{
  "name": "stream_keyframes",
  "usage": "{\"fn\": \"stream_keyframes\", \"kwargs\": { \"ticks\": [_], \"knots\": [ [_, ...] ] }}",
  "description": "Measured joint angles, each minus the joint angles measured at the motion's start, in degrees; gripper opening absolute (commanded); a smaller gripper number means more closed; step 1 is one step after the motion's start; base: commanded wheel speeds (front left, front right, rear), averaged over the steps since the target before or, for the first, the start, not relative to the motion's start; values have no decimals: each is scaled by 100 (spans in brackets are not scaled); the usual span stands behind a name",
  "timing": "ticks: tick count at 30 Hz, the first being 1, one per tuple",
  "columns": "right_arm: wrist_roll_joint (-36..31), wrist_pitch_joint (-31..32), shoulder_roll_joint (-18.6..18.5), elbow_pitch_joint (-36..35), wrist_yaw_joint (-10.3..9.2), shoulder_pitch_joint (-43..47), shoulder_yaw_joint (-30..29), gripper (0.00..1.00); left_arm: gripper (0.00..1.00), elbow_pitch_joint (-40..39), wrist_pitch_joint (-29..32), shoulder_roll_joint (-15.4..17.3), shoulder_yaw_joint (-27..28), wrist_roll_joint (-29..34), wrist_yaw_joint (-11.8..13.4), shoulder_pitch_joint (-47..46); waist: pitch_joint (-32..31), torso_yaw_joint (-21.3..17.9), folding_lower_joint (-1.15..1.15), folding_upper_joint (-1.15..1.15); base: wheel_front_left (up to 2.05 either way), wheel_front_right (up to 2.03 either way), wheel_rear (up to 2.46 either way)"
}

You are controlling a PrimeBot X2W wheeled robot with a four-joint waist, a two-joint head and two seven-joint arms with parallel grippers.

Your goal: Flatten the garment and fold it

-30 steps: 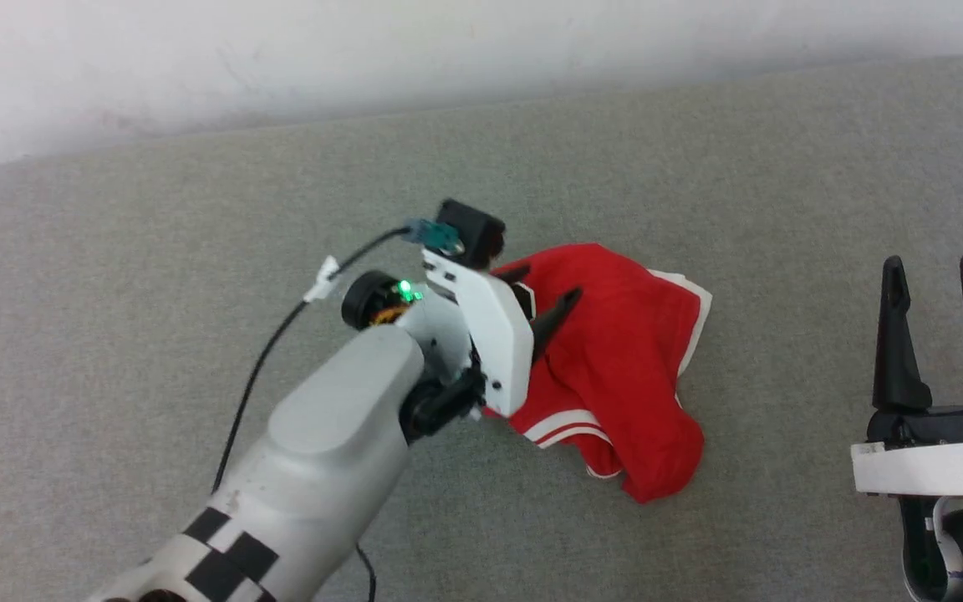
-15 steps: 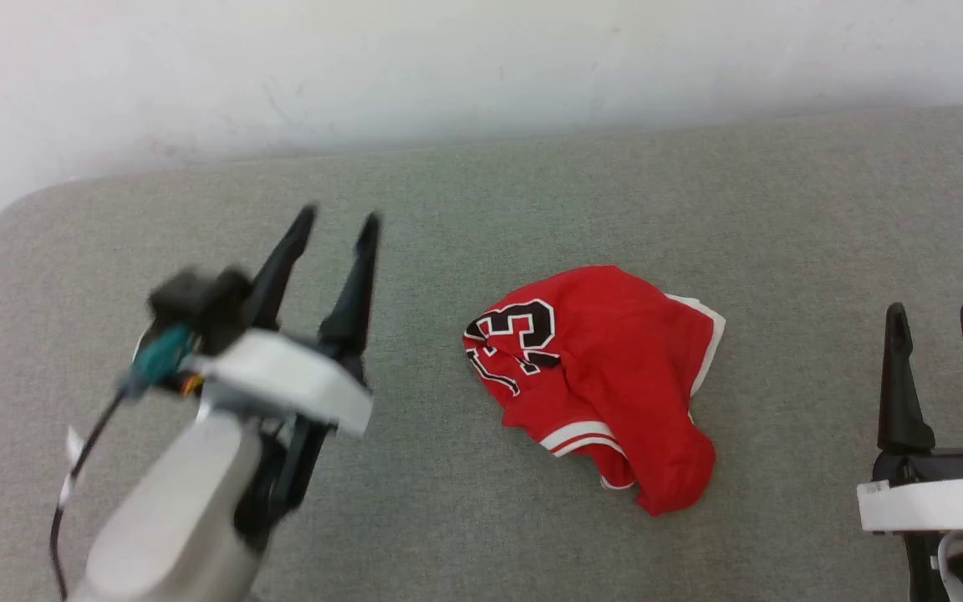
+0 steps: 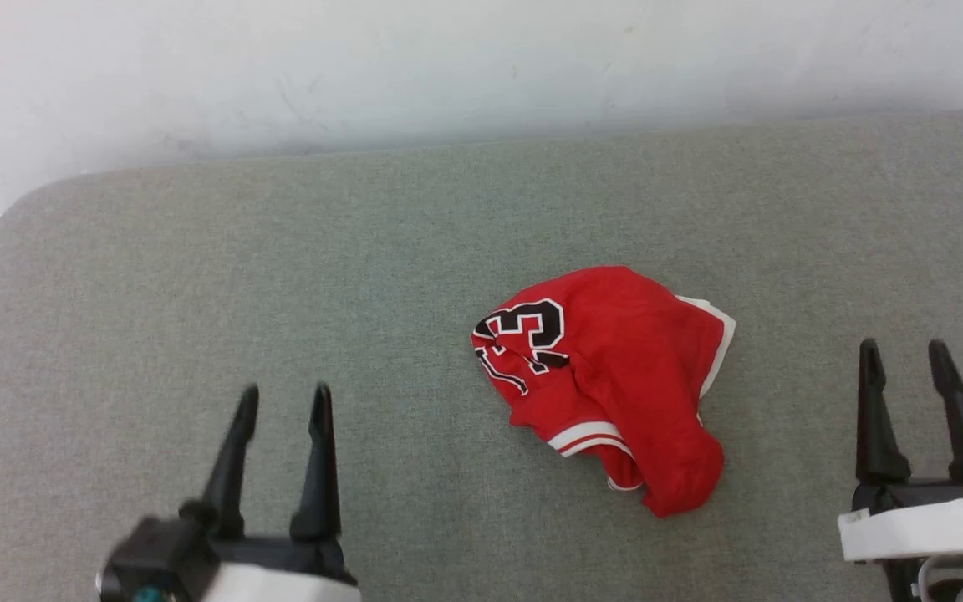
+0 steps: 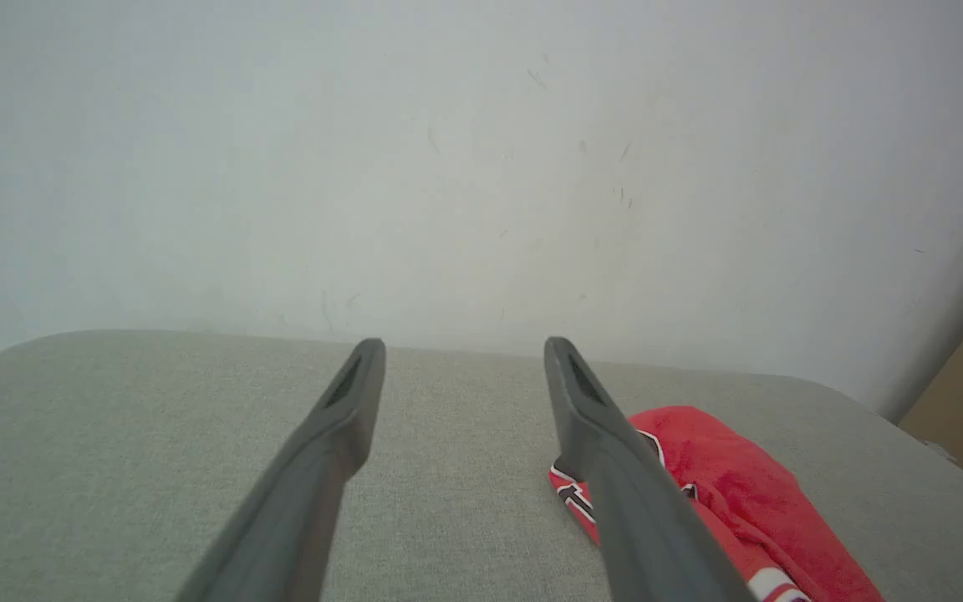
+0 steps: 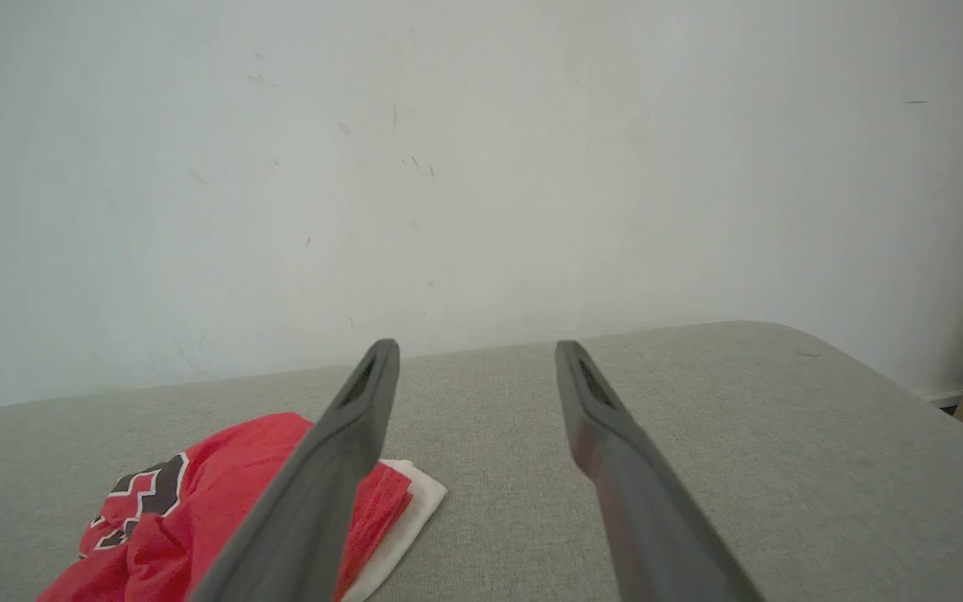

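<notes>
Lying in a crumpled heap on the grey surface (image 3: 281, 251), the shirt (image 3: 607, 385) is red and bunched, neither flattened nor folded. Black, white-outlined numerals face up on its left part; a white sleeve edge shows along its far right side, and a red-and-white striped trim band runs across its near edge. The left pincer (image 3: 286, 388) sits well apart from the shirt, to its left and nearer the robot, with its fingers spread wide, nothing between them, and no contact with the cloth. The right pincer (image 3: 904, 344) stands to the shirt's right, also apart from it, equally spread and empty. In the left wrist view the shirt lies to the right, partly hidden behind that pincer's right finger. In the right wrist view it lies to the lower left, partly hidden behind the left finger, with the white sleeve edge poking out beside that finger. A pale wall (image 3: 448, 67) rises beyond the shirt, at the far edge of the surface.
</notes>
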Motion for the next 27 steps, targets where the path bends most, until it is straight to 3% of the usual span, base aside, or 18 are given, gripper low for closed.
{"fn": "stream_keyframes", "kwargs": {
  "ticks": [4,10,16,27],
  "knots": [
    [79,0,-1,181,0,99,59,100,100,43,0,-575,312,222,-333,404,-33,34,0,0,0,0,0],
    [83,212,0,285,-1,-16,187,100,100,166,0,-948,645,547,-881,462,-44,108,0,0,0,0,0],
    [125,1382,-134,166,0,-728,397,100,100,281,-1,-1116,849,688,-1182,455,59,119,0,0,0,0,0],
    [421,3754,-1031,584,-1,-2087,422,100,100,479,0,-1212,839,799,-1433,96,590,181,1,0,0,0,0]
  ]
}}
